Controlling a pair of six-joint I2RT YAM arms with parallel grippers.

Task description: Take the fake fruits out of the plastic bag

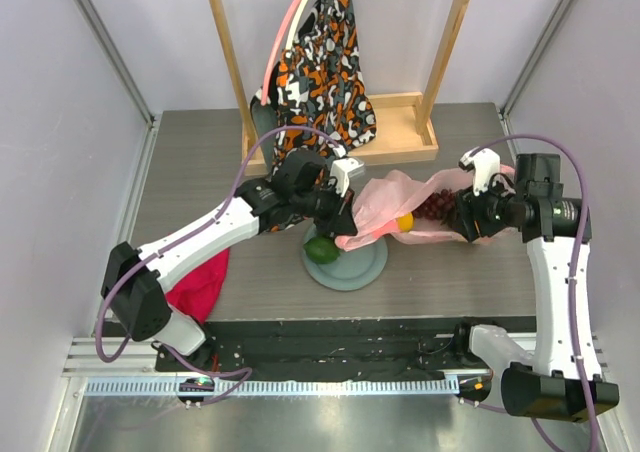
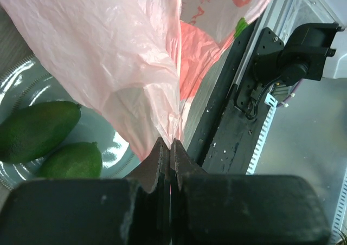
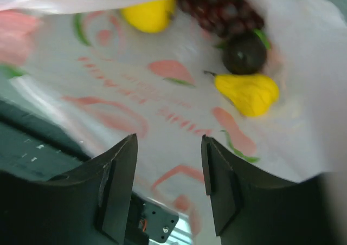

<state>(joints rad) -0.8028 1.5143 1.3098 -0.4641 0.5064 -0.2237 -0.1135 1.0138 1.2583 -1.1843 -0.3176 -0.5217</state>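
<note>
Left pincer [image 2: 171, 143] clamped tight, right pincer [image 3: 169, 140] parted, both pointed toward each other.

Lab test cell: plain walls [image 1: 50, 122], aluminium rail [image 1: 330, 384]

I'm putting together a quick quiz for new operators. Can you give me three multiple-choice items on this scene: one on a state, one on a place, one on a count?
1. The left tool is:
A. shut on the plastic bag
B. wide open
C. out of every view

2. The two green fruits lie:
A. inside the bag
B. on the plate
C. beneath the plate

3. In the right wrist view, how many yellow fruits show inside the bag?
A. none
B. five
C. two

Answers:
1. A, since the left wrist view shows its fingers pressed together with pink film pinched between them.
2. B, since both rest side by side on the grey-green dish, outside the film.
3. C, since one sits at the top edge of the view and a pear-shaped one lies lower right.
</note>
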